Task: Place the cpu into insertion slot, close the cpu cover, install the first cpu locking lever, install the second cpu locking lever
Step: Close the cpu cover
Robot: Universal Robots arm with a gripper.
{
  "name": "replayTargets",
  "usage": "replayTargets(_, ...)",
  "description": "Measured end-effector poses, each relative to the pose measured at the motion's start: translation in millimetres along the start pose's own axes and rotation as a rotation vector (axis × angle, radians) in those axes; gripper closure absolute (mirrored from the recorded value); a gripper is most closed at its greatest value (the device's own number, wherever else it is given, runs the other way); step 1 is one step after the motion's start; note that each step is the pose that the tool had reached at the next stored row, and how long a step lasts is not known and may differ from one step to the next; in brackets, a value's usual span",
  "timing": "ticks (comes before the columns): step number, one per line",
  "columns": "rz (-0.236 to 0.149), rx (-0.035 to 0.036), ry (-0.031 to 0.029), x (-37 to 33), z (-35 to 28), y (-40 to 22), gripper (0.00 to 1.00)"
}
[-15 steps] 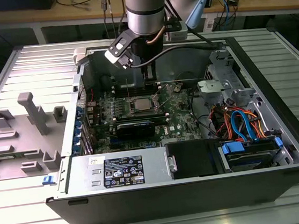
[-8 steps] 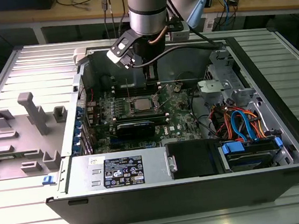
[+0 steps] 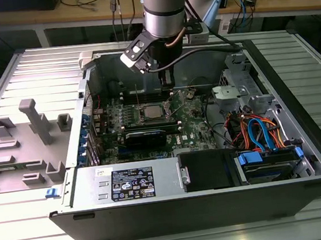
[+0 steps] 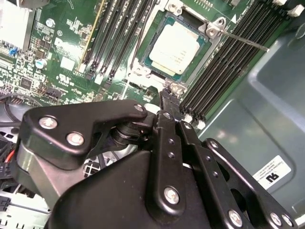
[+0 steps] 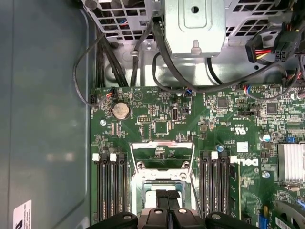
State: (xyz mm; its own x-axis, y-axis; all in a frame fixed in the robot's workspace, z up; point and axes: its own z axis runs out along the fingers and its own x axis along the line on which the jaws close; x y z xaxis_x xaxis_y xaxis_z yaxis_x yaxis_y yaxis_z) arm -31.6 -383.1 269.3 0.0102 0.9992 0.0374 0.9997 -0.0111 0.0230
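Note:
The cpu (image 4: 175,45), a flat square chip with a dull silver top, lies seated in the insertion slot (image 4: 153,39) on the green board; the exterior view shows it too (image 3: 151,111). My gripper (image 4: 172,102) hangs just above the slot's near edge, by a metal corner lug, its black fingers (image 4: 166,106) pressed together with nothing between them. In the first wrist view the gripper (image 5: 167,196) is over the slot and the cpu cover (image 5: 162,144), a thin silvery frame, looks lifted open beyond it. A thin wire locking lever (image 4: 243,40) sticks out over the memory slots.
Black memory slots (image 4: 224,67) flank the socket on both sides. A long black card (image 3: 150,135), a power supply (image 3: 130,184) and bundled coloured cables (image 3: 255,132) fill the case. The case walls rise around the board. A grey fixture (image 3: 33,123) stands at the exterior view's left.

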Motion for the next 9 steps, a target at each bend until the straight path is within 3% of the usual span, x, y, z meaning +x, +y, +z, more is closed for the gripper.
replayTargets(9,0.0,0.0,-0.0001,0.1,1.2,8.2,0.89)
